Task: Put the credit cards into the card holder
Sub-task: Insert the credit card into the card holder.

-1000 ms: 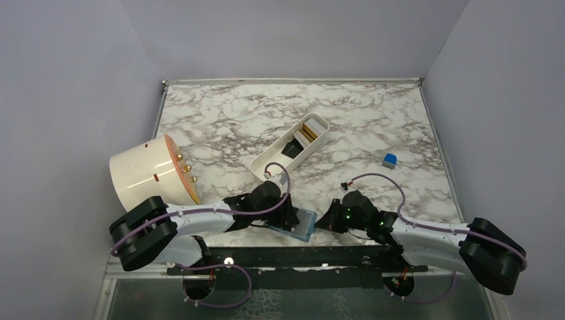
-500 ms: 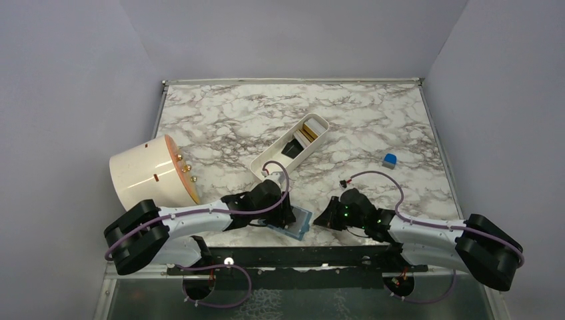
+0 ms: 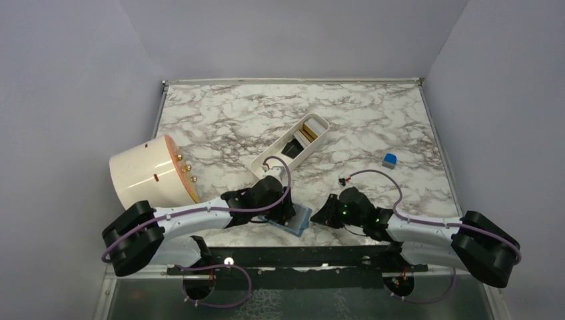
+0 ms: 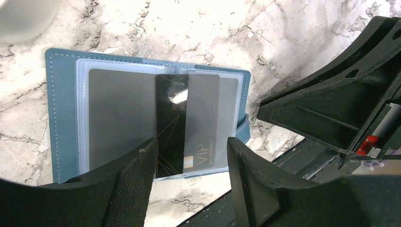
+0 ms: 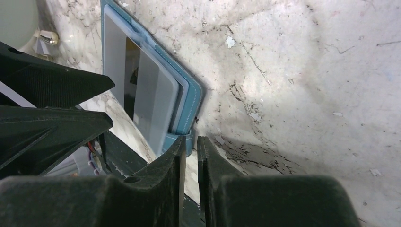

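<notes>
Card holder (image 4: 61, 118) lies beneath released left claw (image 4: 189, 146); right claw (image 5: 190, 142) alongside, grip unclear.

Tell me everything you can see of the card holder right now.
The card holder is a teal, stitched, leather-like booklet lying open and flat on the marble table, near its front edge between the two arms. Inside are clear plastic pockets; a black card marked VIP sits in one, partly under a translucent sleeve. Its snap tab sticks out on one side, at the right tool's tips; contact is unclear. The open left tool is above it, not gripping.
</notes>
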